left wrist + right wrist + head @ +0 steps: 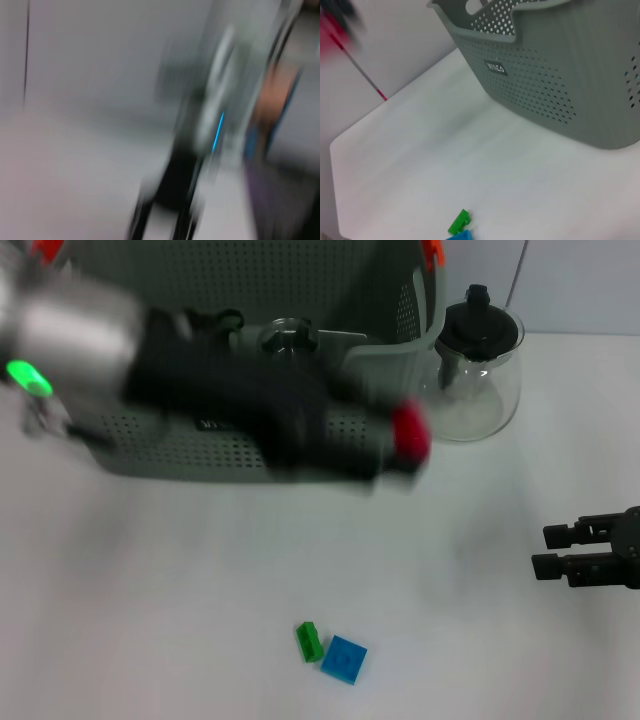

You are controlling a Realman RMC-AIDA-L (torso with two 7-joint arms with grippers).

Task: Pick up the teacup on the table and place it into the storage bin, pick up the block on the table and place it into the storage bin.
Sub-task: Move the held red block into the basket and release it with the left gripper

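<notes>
My left arm stretches across the head view in front of the storage bin (150, 455), so smeared that I cannot tell whether the left end effector (405, 440) is wide, narrow or holding anything; all I make out at its tip is a red patch near the bin's front right corner. My left wrist camera gives me only streaks.

The storage bin stands at the back of the white counter (180, 590), grey-green and perforated, with an orange clip (432, 250) on its right handle and a small black label (496, 67) on the front wall. Inside it I can see a rounded glass rim, though I can't say what it belongs to. Just beside the bin's right end stands a glass teapot (478, 375) with a black lid.

Near the front of the counter lie a green block (309, 641) and a blue block (343, 659), touching or nearly so.

My right end effector (552, 550) hovers at the right edge, well apart from everything, fingers widely parted and holding nothing.
</notes>
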